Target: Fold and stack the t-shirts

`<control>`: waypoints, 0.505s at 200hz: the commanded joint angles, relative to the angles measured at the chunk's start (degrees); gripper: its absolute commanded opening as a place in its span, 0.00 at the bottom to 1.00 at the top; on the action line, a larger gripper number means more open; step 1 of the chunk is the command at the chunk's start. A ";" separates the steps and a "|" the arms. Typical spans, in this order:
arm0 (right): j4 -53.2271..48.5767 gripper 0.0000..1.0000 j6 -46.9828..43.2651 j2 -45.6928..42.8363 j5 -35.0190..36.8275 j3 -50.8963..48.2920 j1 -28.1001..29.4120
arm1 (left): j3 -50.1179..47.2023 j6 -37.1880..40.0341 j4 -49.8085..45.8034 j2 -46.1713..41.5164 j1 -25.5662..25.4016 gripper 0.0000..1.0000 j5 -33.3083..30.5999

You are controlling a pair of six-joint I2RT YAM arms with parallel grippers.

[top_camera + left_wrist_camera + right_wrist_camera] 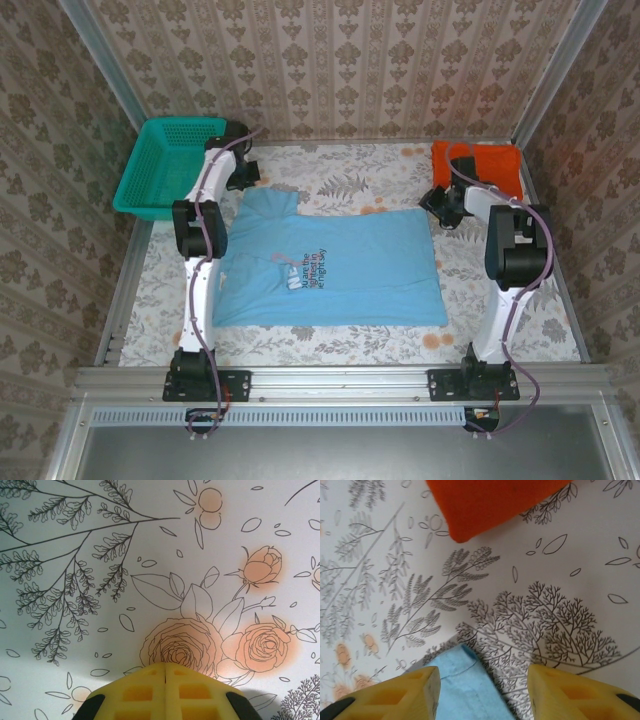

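The light blue t-shirt lies partly folded in the middle of the table, print facing up. The orange t-shirt sits folded at the back right. My left gripper hovers just beyond the blue shirt's back left corner. In the left wrist view its yellow fingers are pressed together over bare tablecloth, nothing between them. My right gripper is at the blue shirt's back right corner. In the right wrist view that gripper stands open, with the blue corner between its fingers and the orange shirt beyond.
A teal mesh basket stands at the back left, close to the left arm. A floral tablecloth covers the table, which is walled in by patterned panels. Bare cloth lies between the two shirts.
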 commanded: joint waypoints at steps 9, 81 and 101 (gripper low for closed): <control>-1.44 0.46 0.18 2.76 0.47 3.30 -0.19 | -3.79 -0.09 3.52 -4.20 -1.63 0.00 3.06; -3.71 0.34 -0.63 8.35 1.10 9.89 1.03 | -7.10 1.33 7.12 -8.21 -3.54 0.00 1.91; -3.56 0.32 -0.79 8.89 0.63 10.22 1.91 | -7.51 1.72 6.65 -8.87 -3.64 0.00 1.21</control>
